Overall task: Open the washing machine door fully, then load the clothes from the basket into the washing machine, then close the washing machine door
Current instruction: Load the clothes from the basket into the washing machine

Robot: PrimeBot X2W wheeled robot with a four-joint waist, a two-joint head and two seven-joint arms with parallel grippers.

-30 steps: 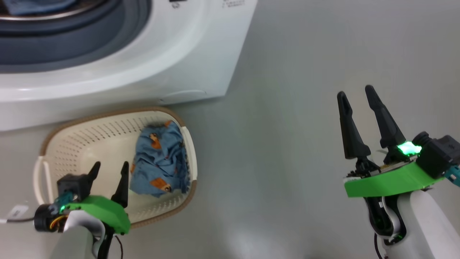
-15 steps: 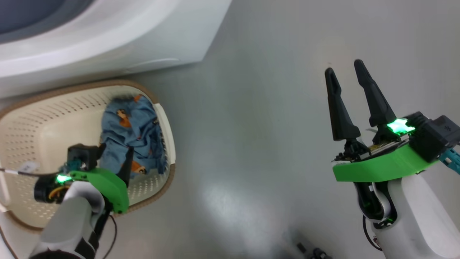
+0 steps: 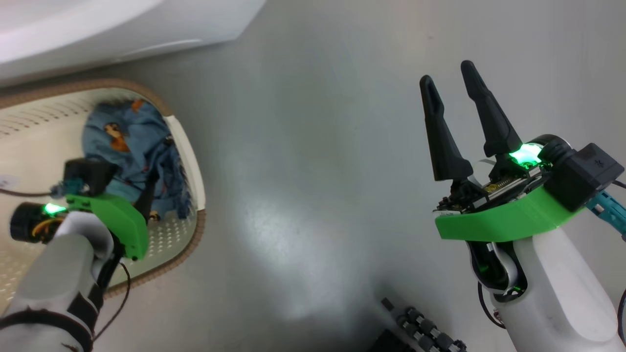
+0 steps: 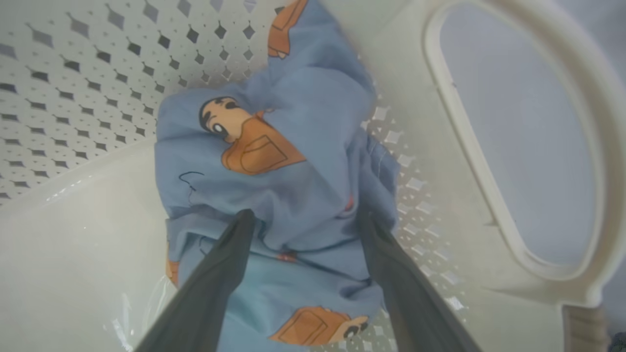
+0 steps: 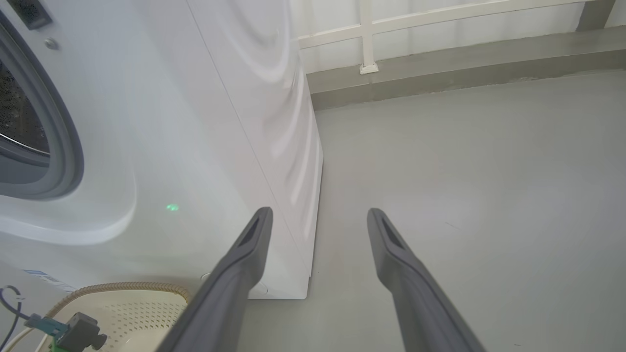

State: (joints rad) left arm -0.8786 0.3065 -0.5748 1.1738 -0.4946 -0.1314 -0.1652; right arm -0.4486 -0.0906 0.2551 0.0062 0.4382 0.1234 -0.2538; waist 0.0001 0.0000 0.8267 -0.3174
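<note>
The left gripper [image 4: 304, 215] has its fingers spread astride a fold of the light blue cartoon-boy-print clothes [image 4: 293, 127] in the cream perforated plastic basket [image 4: 98, 73], whose handle wall crowds their right; loading looks unfinished, door-closing remains; the right gripper [image 5: 318, 212], fingers spread and empty, has the white boxy washing machine [image 5: 195, 122] left, open grey floor [image 5: 464, 171] ahead.

my left gripper [image 4: 304, 215] stood spread inside the basket [image 4: 73, 98], one finger at each side of a fold in the clothes [image 4: 293, 146] heap. the perforated wall rose close on the right and far sides, while bare basket bottom lay free to the left. my right gripper [image 3: 446, 73] hung spread over open floor [image 3: 303, 146] with free room all round. the washing machine [image 5: 220, 122] blocked the far left.
</note>
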